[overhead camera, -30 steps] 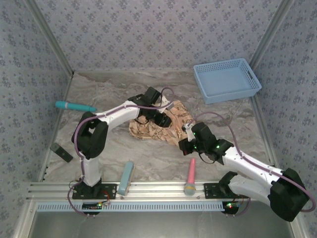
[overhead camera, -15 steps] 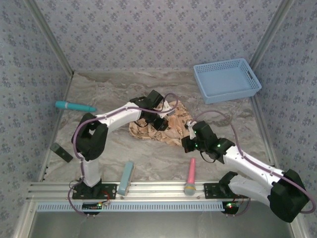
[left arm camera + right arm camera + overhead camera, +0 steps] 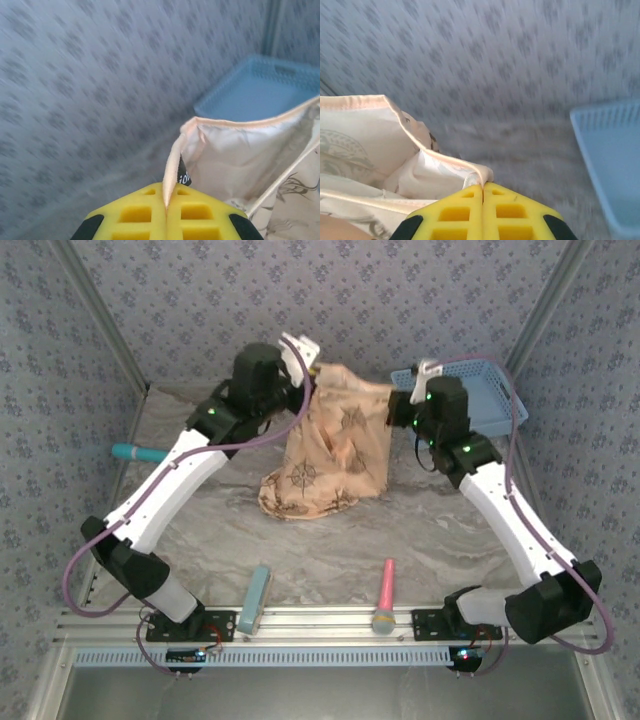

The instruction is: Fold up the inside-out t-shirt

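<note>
The inside-out t-shirt (image 3: pixel 335 440), peach-tan with a faded brown print, hangs stretched between both raised arms, and its lower end rests bunched on the table. My left gripper (image 3: pixel 312 368) is shut on the shirt's upper left edge. In the left wrist view the yellow fingers (image 3: pixel 135 215) pinch the pale hem (image 3: pixel 172 165) beside a small dark label (image 3: pixel 184 176). My right gripper (image 3: pixel 393 400) is shut on the upper right edge. The right wrist view shows its gripper (image 3: pixel 483 189) clamping a folded hem of the shirt (image 3: pixel 370 145).
A blue basket (image 3: pixel 458 400) sits at the back right, close behind the right arm, and shows as the basket (image 3: pixel 265 90) and the basket (image 3: pixel 615 160). A teal tool (image 3: pixel 150 453) lies at the left. A light blue bar (image 3: pixel 255 597) and a pink tool (image 3: pixel 385 595) lie near the front rail.
Both arms have risen from the table toward the back wall, lifting the shirt off the surface. The left gripper shut on the shirt's edge during this.
</note>
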`<state>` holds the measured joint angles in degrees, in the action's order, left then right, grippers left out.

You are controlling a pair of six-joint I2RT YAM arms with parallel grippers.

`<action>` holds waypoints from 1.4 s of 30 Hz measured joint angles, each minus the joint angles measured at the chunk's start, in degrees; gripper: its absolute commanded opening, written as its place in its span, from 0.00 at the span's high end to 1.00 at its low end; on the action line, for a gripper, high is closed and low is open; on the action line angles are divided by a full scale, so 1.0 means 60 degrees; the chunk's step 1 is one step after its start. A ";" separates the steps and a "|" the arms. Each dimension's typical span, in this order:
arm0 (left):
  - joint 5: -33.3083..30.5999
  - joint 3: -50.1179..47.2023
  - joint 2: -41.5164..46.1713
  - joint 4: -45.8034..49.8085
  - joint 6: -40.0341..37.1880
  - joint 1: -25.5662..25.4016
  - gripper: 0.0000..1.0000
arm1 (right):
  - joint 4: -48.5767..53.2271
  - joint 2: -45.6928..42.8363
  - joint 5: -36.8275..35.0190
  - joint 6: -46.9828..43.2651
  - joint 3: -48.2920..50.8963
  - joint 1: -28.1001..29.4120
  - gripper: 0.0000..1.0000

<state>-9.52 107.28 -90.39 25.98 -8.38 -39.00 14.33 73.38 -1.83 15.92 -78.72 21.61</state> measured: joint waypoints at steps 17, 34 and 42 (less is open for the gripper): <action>-0.0353 0.1020 0.2969 -0.0346 -0.0040 -0.1082 1.00 | 0.0812 -0.2167 -0.0867 -0.1603 -0.3024 0.1096 1.00; -0.0066 0.2805 -0.0623 0.1435 -0.1107 -0.0929 1.00 | 0.1319 0.0703 0.2696 -0.2856 -0.0197 0.1086 0.41; -0.0401 0.4470 -0.1581 0.2371 -0.0761 -0.0929 1.00 | 0.0663 -0.1898 0.2940 -0.4721 0.1803 0.2962 0.20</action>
<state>-11.92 134.10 -99.88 40.21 -12.95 -44.58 18.31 62.00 15.81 -12.40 -67.90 39.38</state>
